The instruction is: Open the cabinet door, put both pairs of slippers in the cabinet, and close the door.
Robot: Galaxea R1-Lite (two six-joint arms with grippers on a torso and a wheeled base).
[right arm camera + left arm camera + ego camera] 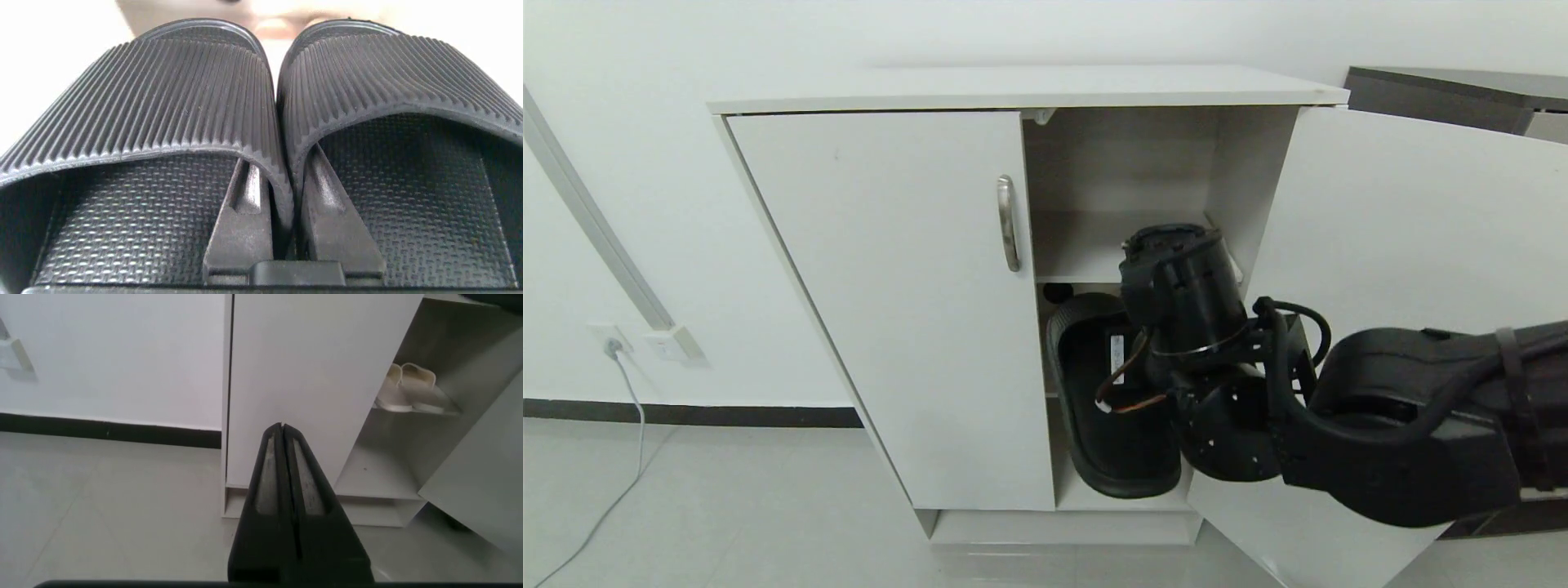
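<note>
- The left pincer (pixel 282 490) hangs over the floor facing the cabinet front, its two dark fingers pressed flat together with nothing between them.
- The black right arm (pixel 1405 425) comes in from the right, crosses in front of the open door, and bends at the wrist into the cabinet's open half.
- The right pincer (pixel 286 224) is clenched on the pair of black ribbed rubber slippers (pixel 270 114). One finger sits inside each slipper, pinching their adjoining inner sides together under the straps.
- In the head view the black slippers (pixel 1111 408) sit in the lower part of the opening, below the upper shelf. They are steeply tilted, with the lower end close to the bottom board; whether it touches, I cannot tell.
- A pair of pale cream slippers (pixel 413 388) lies side by side on a shelf inside the open half.
- The white laminate cabinet (pixel 1029 86) stands on the floor against the white wall (pixel 629 122).
- Its left door (pixel 890 310) is closed and carries an upright metal bar handle (pixel 1008 222) at its inner edge.
- Its right door (pixel 1413 237) is swung wide open.
- At the far left, a wall socket (pixel 609 336) has a grey cable (pixel 633 457) trailing down to the floor.
- A black skirting strip (pixel 686 414) runs along the wall's foot above the pale grey tiled floor (pixel 727 514).
</note>
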